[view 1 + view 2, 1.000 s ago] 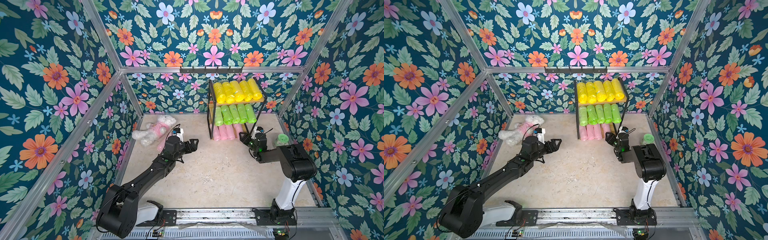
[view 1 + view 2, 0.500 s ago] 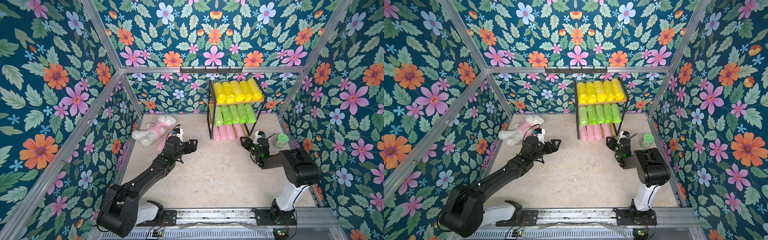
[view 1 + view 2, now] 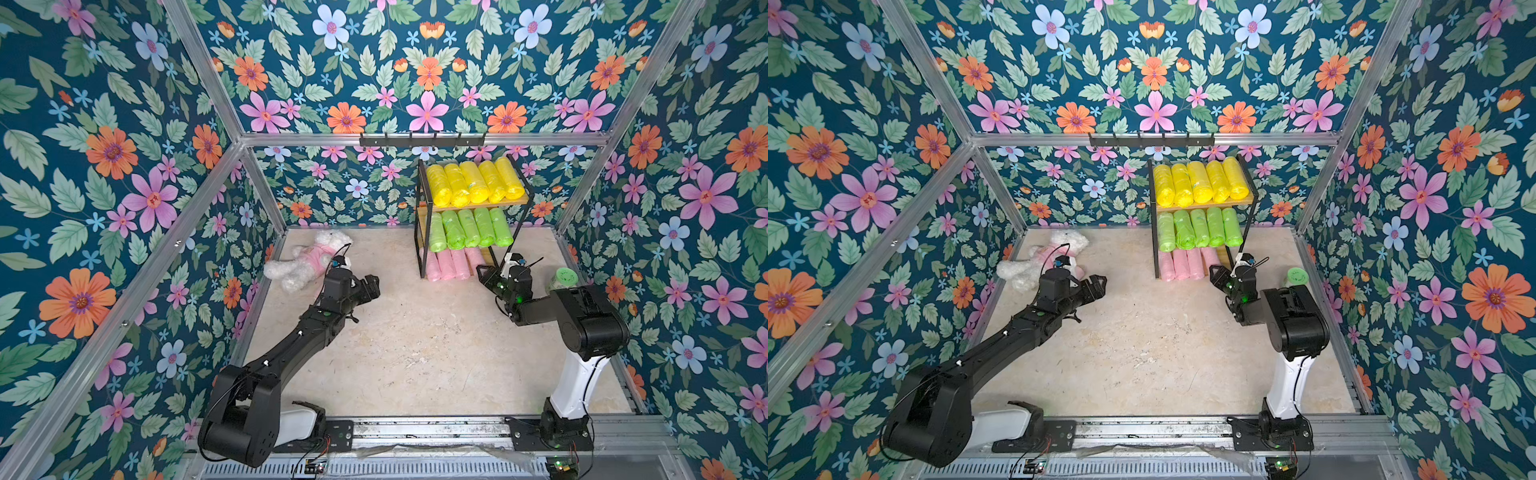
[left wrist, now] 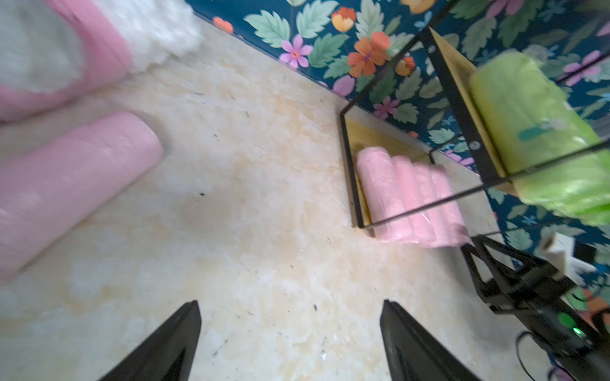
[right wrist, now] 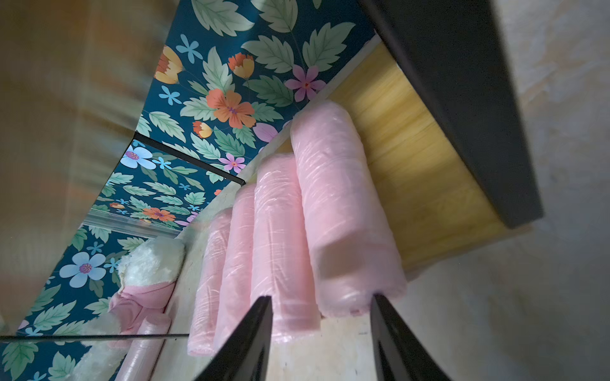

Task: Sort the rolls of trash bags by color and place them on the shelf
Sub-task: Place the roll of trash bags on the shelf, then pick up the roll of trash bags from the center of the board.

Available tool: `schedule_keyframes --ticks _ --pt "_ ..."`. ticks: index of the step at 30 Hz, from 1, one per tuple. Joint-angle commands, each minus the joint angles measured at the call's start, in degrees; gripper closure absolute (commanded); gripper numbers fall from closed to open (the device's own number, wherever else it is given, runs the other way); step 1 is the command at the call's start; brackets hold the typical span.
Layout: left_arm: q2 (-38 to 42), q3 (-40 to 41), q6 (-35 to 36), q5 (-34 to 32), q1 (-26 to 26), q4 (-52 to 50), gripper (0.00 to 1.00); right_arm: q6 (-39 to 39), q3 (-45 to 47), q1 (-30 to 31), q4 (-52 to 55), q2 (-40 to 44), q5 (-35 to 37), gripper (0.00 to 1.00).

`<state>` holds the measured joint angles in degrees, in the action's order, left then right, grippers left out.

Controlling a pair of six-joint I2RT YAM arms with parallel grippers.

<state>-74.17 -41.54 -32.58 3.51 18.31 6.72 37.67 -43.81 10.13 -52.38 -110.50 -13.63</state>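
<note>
Right hand (image 3: 484, 273) close to shelf (image 3: 482, 205), narrower but apart, left hand (image 3: 372, 286) wide, sticker (image 4: 536, 130) writing blurred

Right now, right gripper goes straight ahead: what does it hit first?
The right gripper would likely meet the near end of the outermost pink roll on the shelf, bottom tier; depth unclear.

Dark teal wallpaper (image 3: 428, 75), printed with pink, orange and pale blue flowers among green leaves, covers every wall, rising ahead of the left gripper (image 4: 290, 301) and to both its sides. Bare aluminium frame bars (image 3: 291, 139) run along the seams and corners. A slim black metal hook rail (image 3: 422, 142) sits on the bar high ahead of that gripper. Beneath the gripper lies a pale beige mottled floor (image 4: 264, 214), perhaps stone, flecked with small dark marks. The light is soft and even, the shadows faint
</note>
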Motion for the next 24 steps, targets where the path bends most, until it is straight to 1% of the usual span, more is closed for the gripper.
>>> schedule_keyframes --ticks 1,4,6,11,16,19,22,24 --pt "-1.0 -2.4 5.4 -6.3 -1.8 -5.0 0.09 -1.5 1.3 0.1 -0.6 2.0 -0.1 0.39" --pt "-3.8 -5.6 10.3 -10.1 -3.0 -9.3 0.08 -2.0 4.9 0.1 -1.7 5.3 1.1 0.3" --pt "-6.3 -8.1 13.8 -11.8 -3.6 -12.7 0.08 -2.9 6.6 0.1 -1.4 7.4 1.4 0.28" --pt "-13.0 -14.7 22.2 -16.4 -4.9 -20.1 0.08 -3.6 10.8 0.1 -2.2 12.4 1.5 0.26" --pt "-19.7 -20.3 28.9 -22.2 -5.5 -24.2 0.08 -3.0 12.0 0.1 -4.0 13.4 0.7 0.26" --pt "-24.2 -23.1 31.5 -24.1 -6.2 -26.0 0.07 -3.0 11.9 0.0 -4.5 12.7 0.0 0.26" --pt "-28.9 -25.9 33.3 -23.3 -7.0 -27.9 0.07 -3.1 12.3 0.0 -4.9 12.5 -0.1 0.26" --pt "-31.6 -27.5 34.0 -24.3 -7.2 -29.0 0.07 -3.1 12.6 -0.1 -5.1 12.7 -0.2 0.26"
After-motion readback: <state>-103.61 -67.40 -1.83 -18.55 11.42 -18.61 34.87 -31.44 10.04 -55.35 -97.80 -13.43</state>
